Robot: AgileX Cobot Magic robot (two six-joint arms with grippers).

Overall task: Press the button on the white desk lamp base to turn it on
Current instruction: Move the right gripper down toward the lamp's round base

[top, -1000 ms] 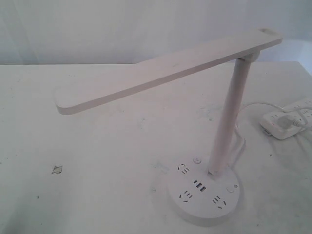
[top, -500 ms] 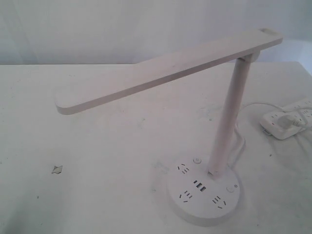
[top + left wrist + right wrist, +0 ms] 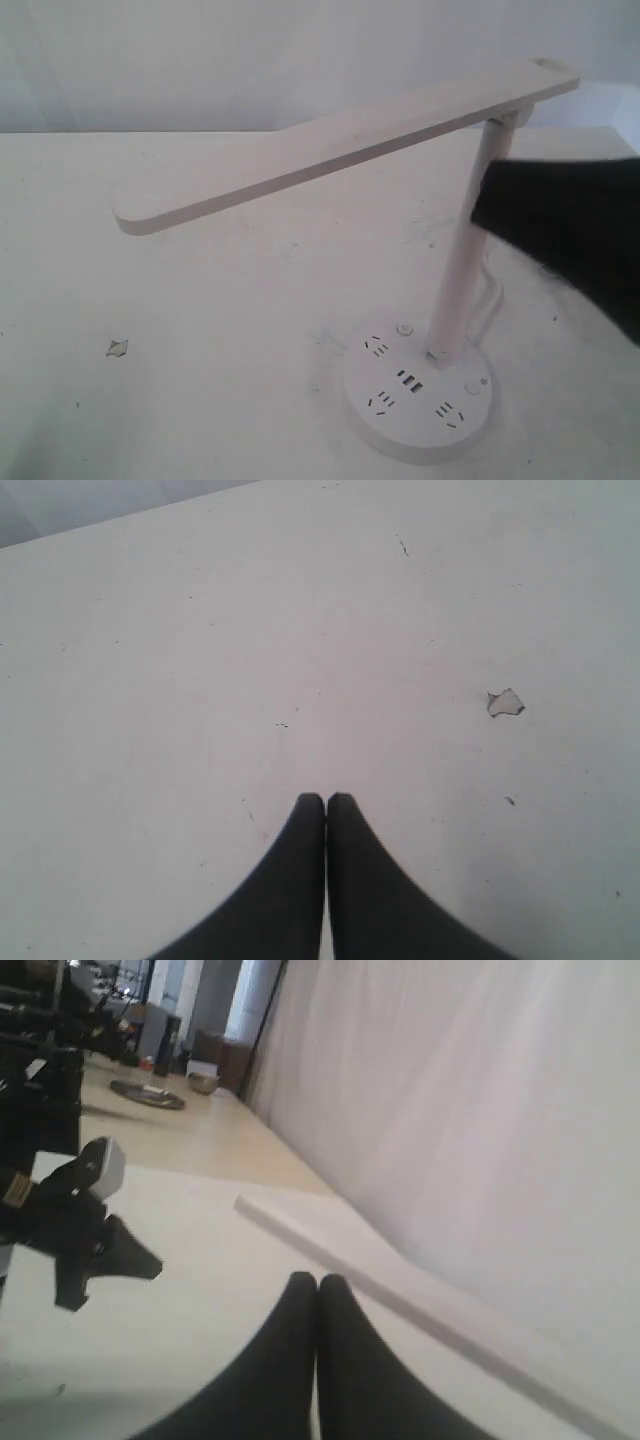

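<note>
Exterior view: lamp base [image 3: 424, 408] below fingers [image 3: 535, 212]

L hand [image 3: 326, 798], R hand [image 3: 318, 1278]: matte blk, curved, tapering.

- The all-white plastic desk lamp [image 3: 340, 140] stands on the bench. Its slim round stem leans slightly, and its long flat bar head slopes down from the stem top toward the left of the exterior view.
- The thick round white lamp base [image 3: 415, 428] lies flat at the stem's foot (three pin-socket groups, a row of USB ports and two small round buttons on top).
</note>
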